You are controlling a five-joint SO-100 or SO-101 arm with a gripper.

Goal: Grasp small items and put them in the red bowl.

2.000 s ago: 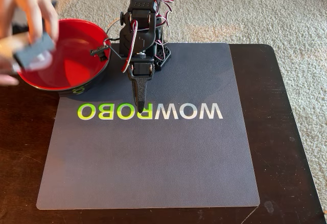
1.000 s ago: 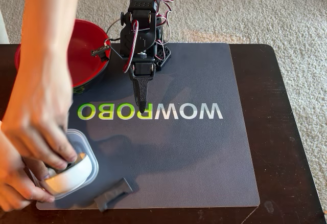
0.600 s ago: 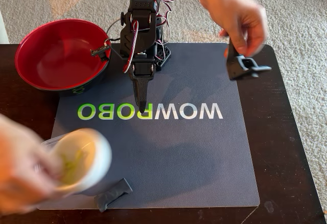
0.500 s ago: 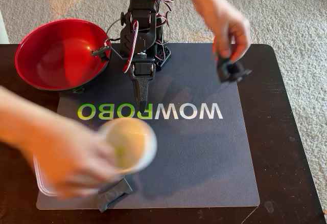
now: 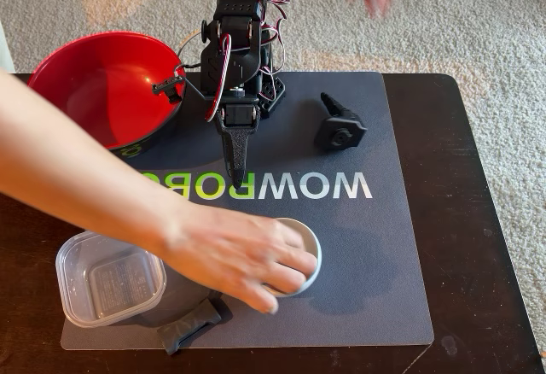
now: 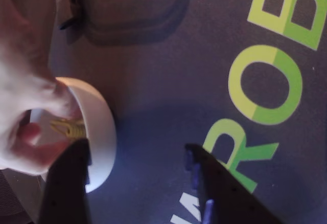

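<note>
Arm's parked with the gripper (image 5: 236, 178) pointing down at the mat (image 5: 375, 254), jaws spread and empty. Red bowl (image 5: 94, 92) is back-left, and a hand (image 5: 230, 259) is on the white dish (image 5: 309, 246) mid-mat. I'd wait till it clears, then go for the black clamp part (image 5: 339, 126).

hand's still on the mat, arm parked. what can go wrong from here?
1. The hand covers the white dish, just ahead of the claw; a reach now could hit fingers.
2. The wrist view shows a clothespin lying inside the dish, awkward to pinch out.
3. The dark grey plastic part lies at the mat's edge, possibly a far reach.
</note>
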